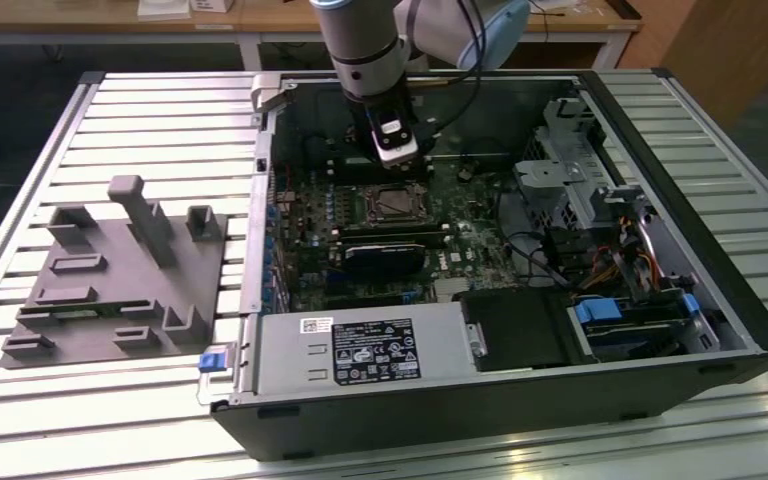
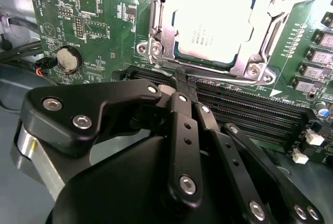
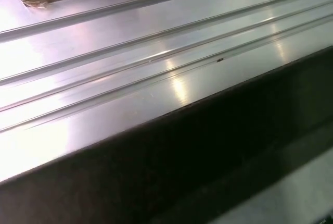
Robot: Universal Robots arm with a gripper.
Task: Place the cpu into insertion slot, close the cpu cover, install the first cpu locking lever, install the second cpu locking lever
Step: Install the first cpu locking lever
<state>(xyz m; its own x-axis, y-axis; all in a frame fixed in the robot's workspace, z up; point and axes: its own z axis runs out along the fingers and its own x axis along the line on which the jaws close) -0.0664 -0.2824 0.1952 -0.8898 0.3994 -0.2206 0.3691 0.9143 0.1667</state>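
In the second wrist view the cpu (image 2: 216, 18) lies flat in its socket on the green board, its silver top showing through the window of the cpu cover (image 2: 266, 2), which lies down over it. A thin wire locking lever (image 2: 154, 23) runs along one side of the frame and another lever (image 2: 274, 28) along the opposite side. My gripper (image 2: 179, 78) is shut with nothing in it, its black tip just off the frame's near edge. In the exterior view the gripper (image 1: 399, 160) hangs inside the open case, just behind the insertion slot (image 1: 392, 204).
Long black memory slots (image 2: 244, 109) and a coin battery (image 2: 67, 59) lie close to the fingers. A power supply (image 1: 357, 350), a drive cage (image 1: 584, 180) and cables crowd the case. A grey fixture (image 1: 117, 275) stands on the ribbed metal table (image 3: 156, 36).
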